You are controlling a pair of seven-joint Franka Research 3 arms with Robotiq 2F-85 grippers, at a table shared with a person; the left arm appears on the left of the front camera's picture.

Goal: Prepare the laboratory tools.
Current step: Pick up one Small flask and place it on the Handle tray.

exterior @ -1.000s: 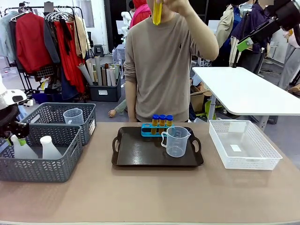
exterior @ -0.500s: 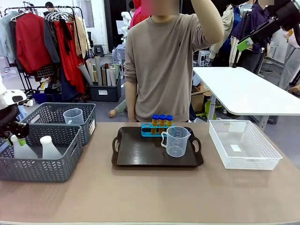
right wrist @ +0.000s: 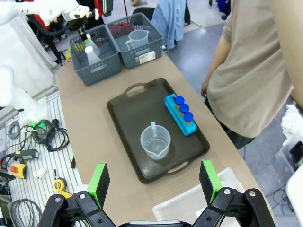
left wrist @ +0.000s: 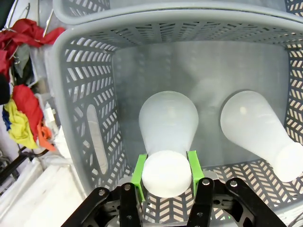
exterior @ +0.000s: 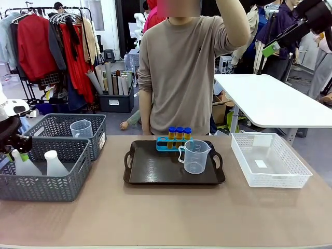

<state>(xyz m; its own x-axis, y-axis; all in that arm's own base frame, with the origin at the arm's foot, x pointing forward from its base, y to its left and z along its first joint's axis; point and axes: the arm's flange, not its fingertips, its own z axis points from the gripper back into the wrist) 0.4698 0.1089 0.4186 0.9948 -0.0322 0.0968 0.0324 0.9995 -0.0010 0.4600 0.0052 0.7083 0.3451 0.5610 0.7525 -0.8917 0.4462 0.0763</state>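
Left gripper (left wrist: 166,176): pads clamped on conical flask (left wrist: 168,120) neck, inside grey basket (left wrist: 75,85). Right gripper (right wrist: 153,180): fingers wide apart, holding nothing.

Above the tray (exterior: 155,172), the person's raised arm (exterior: 234,26) is cut off at the top edge; on it, the beaker (exterior: 194,158) hides part of the tube rack (exterior: 164,146) from you.

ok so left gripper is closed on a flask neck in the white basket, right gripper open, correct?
No: the basket is grey, not white; the left wrist view shows it. The left gripper is closed on the neck of the flask there, and the right gripper is open.
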